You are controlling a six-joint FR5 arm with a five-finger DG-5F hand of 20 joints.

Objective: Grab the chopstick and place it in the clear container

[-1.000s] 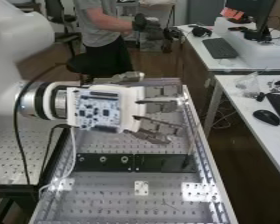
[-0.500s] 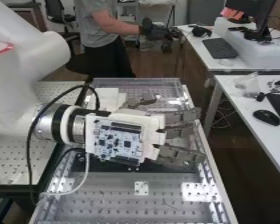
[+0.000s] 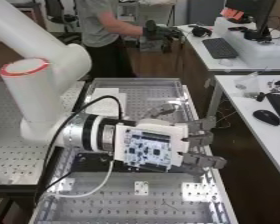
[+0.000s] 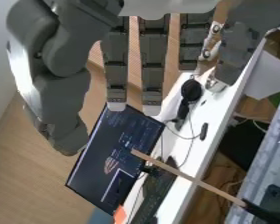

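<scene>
Over the last second the hand (image 3: pixel 177 132) has come down the bench towards its near end and out across the long edge farthest from the arm (image 3: pixel 41 92). From where I stand, the chopstick (image 4: pixel 190 178) is the thing to watch: in the wrist view it juts from a dark holder (image 4: pixel 264 212), its free end well out beyond it, nothing gripping it. The fingers (image 4: pixel 116 60) are straight and spread, with the thumb (image 4: pixel 54 70) held away from them, and nothing is pinched between. I'd say the job now is lining up for the grasp. Best to bring the stick into that gap before closing, then pinch it evenly from both sides and draw it out along its own length; a sideways nudge could tip it or spin it loose. Further off, at the bench's far end, what I take for the clear container (image 3: pixel 137 79) lies beside or around a white block (image 3: pixel 116 102); I can't tell which. The stick will likely need laying level to go in there neatly.
</scene>
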